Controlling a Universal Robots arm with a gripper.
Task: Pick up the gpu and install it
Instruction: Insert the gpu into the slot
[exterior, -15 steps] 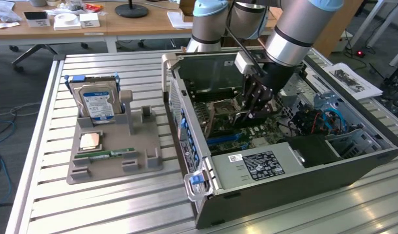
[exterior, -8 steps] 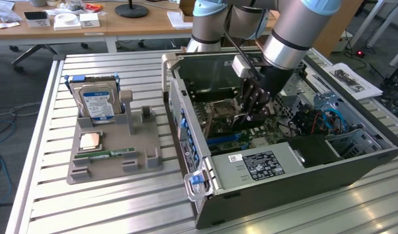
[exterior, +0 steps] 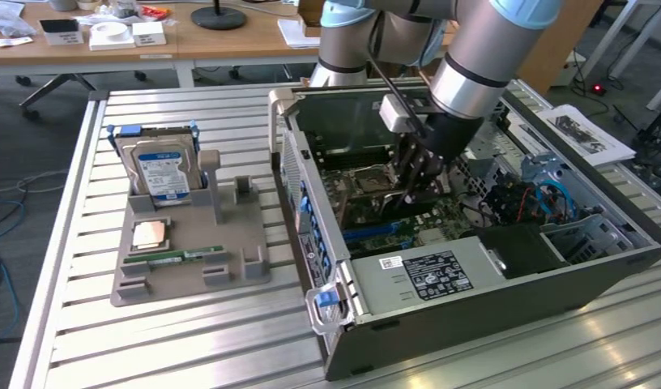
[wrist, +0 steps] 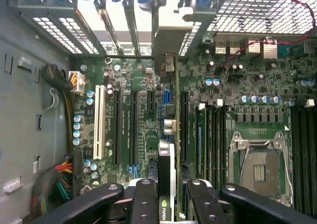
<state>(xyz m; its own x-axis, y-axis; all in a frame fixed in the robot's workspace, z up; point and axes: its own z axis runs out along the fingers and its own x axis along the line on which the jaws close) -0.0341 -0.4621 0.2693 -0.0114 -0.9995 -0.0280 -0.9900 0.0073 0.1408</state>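
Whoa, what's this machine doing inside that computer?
A robot arm has its claw inside the open computer case, gripping the gpu edge-on over the motherboard. Whether the card is seated in a slot I cannot tell. On the holder beside the case, a hard drive and a memory stick sit untouched.

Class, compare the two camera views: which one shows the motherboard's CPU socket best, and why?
The wrist view: it looks squarely onto the CPU socket, so most of its metal frame is plain. The exterior view shows it small and slanted, deep in the computer case, beside the gripper.
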